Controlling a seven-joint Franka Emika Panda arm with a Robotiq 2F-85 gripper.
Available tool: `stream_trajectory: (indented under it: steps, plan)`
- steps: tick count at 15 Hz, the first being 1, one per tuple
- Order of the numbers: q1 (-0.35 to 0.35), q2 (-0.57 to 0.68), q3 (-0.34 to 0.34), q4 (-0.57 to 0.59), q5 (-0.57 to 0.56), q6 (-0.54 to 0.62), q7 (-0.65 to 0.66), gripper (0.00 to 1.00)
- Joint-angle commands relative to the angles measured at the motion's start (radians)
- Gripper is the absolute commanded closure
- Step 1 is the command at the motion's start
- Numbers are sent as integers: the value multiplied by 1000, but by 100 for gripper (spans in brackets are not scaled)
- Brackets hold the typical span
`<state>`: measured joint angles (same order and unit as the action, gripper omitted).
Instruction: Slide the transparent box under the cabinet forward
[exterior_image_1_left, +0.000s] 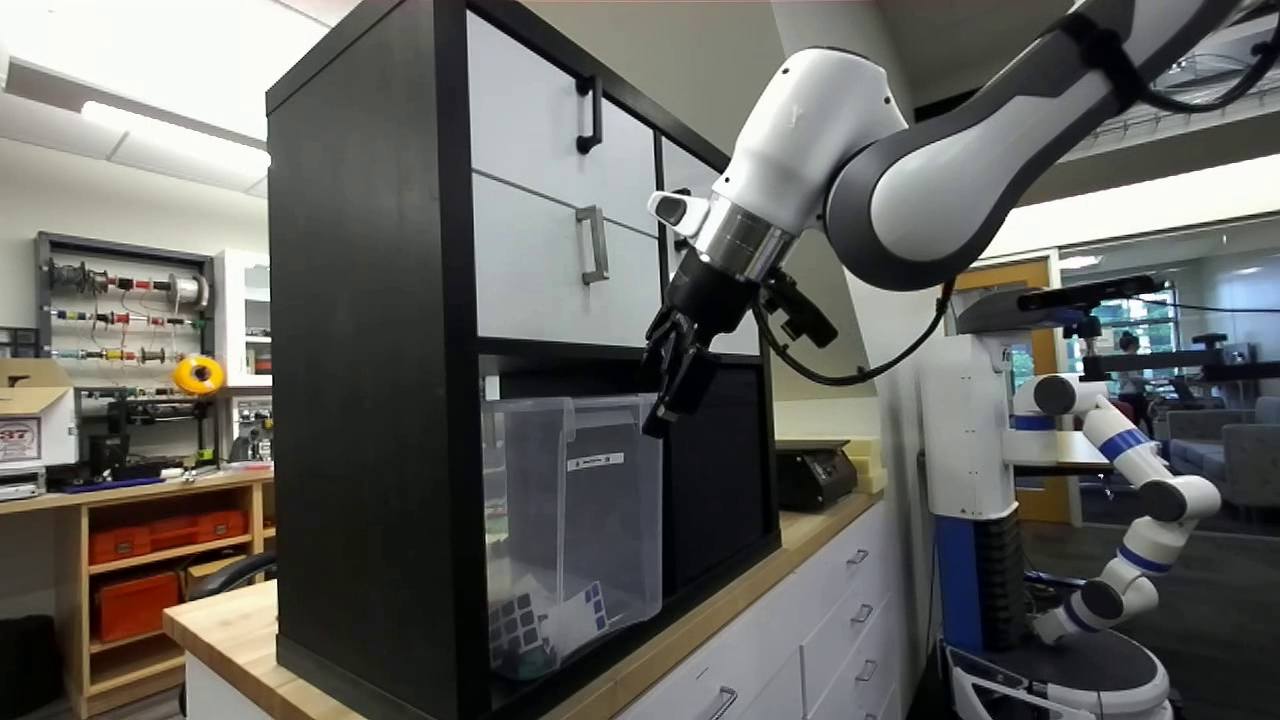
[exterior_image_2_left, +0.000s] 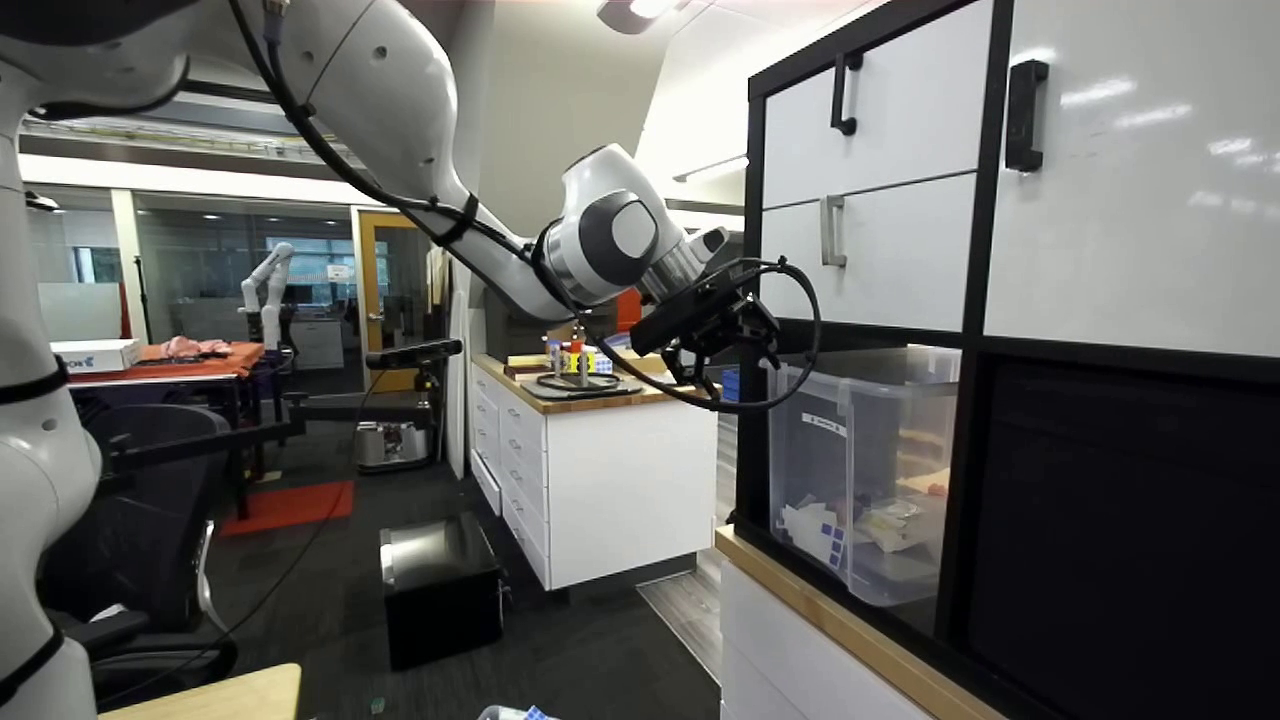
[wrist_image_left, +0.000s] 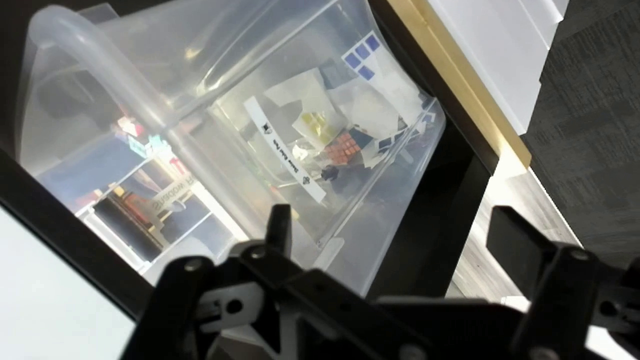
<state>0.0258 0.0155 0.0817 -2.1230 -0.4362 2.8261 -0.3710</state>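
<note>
The clear box (exterior_image_1_left: 610, 510) sits in the open lower cubby (wrist_image_left: 430, 235) of the cabinet (exterior_image_1_left: 360, 350) while the gripper (wrist_image_left: 397, 235), fingers (wrist_image_left: 517, 250) spread, hangs near its front, where too low an approach could miss the rim (wrist_image_left: 95, 57) and shove the box deeper instead of drawing it forward.

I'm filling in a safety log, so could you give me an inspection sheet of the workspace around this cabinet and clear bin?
Surface: wooden countertop, carrying the cabinet.
Job's things: transparent box in the cabinet's lower compartment, small items inside.
Clutter: black device on the countertop beside the cabinet.
Gripper: open, near the transparent box; whether they touch cannot be told.
Cables: black cable loops between gripper and arm.
Surroundings: another robot, an office chair and a black box on the floor.
</note>
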Motion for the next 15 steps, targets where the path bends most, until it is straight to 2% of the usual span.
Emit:
stream_trajectory:
  steps: [1, 10, 15]
  plan:
    - [5, -19, -14, -33, -6, 98, -75, 0]
    - [1, -8, -21, -65, -90, 276, -155, 0]
    - [-14, 24, -35, -22, -243, 291, -101, 0]
